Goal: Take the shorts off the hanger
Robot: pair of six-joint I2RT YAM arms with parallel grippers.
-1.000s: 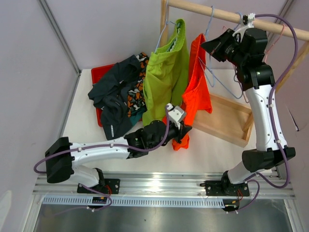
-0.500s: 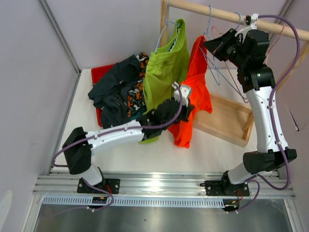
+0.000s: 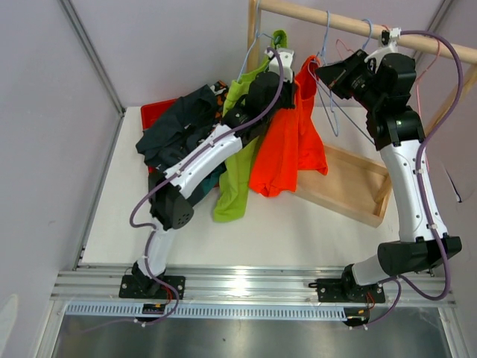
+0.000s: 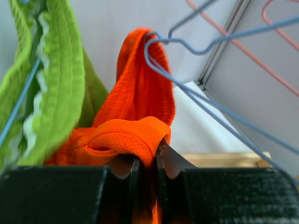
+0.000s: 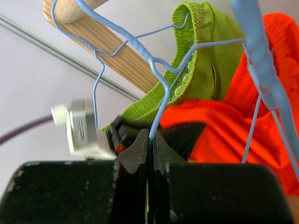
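Ok, status. Left pincer is raised to the top of the orange shorts. Jaws narrow, a fold of the waistband pinched between them. Left wrist view: the top of that pair is looped over the corner of a blue hanger, so it's not off yet. The rest of it hangs down toward the counter, lower hem near the wooden tray.

Right pincer is just right of the orange waistband, clamped tight on the blue hanger's wire. Nothing else is in the jaws. The hook sits on the wooden rod.

Lime shorts are just left of the orange pair, waistband on the other hanger, also hooked on the rod. The left arm crosses in front of them, and the lower leg trails to the counter.

Navy shorts lie in a heap at the back left of the counter, partly on the red tray. Camo shorts are mostly hidden, with only a patch showing at the heap's upper right edge, next to the lime pair. Both are off the rod.
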